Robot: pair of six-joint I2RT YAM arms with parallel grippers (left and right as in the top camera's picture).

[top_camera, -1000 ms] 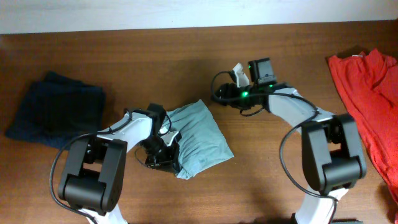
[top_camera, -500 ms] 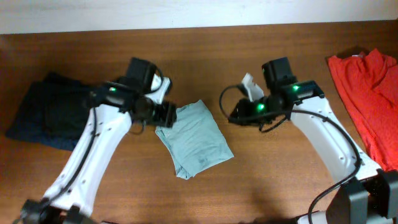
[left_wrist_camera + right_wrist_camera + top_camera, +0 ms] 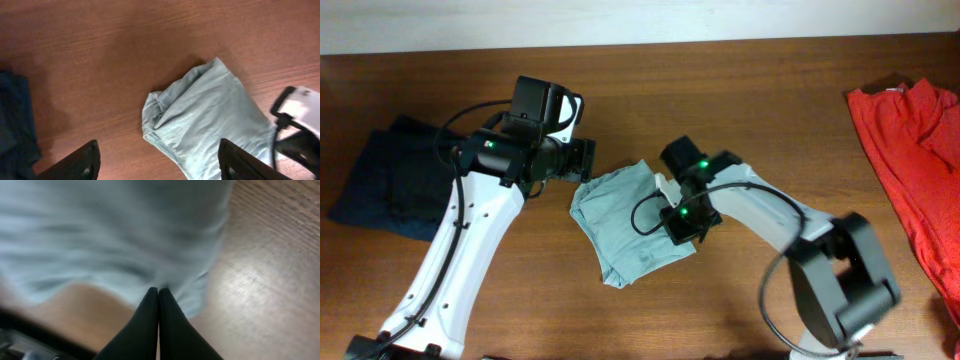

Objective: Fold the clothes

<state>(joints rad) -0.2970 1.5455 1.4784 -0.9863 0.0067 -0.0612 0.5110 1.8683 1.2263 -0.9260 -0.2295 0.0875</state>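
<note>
The clothes (image 3: 625, 215) are a pale blue-green bundle, folded small and wrinkled, lying mid-table. The same cloth shows in the left wrist view (image 3: 210, 120) and, blurred, in the right wrist view (image 3: 115, 230). My left gripper (image 3: 582, 160) hovers open above the bundle's upper left corner, its fingers wide apart (image 3: 157, 160) with nothing between them. My right gripper (image 3: 678, 222) is down at the bundle's right side. Its fingers are pressed together (image 3: 159, 291) with the tips at the cloth's edge. No cloth shows between them.
Dark navy clothes (image 3: 410, 175) lie at the left of the table, with their edge in the left wrist view (image 3: 15, 125). A bright red garment (image 3: 910, 140) lies at the far right. The table's back edge runs along the top.
My left gripper has opened, let go of the bundle and risen up and left. My right arm has swung from the back down to the bundle's right side, and its gripper has shut.
</note>
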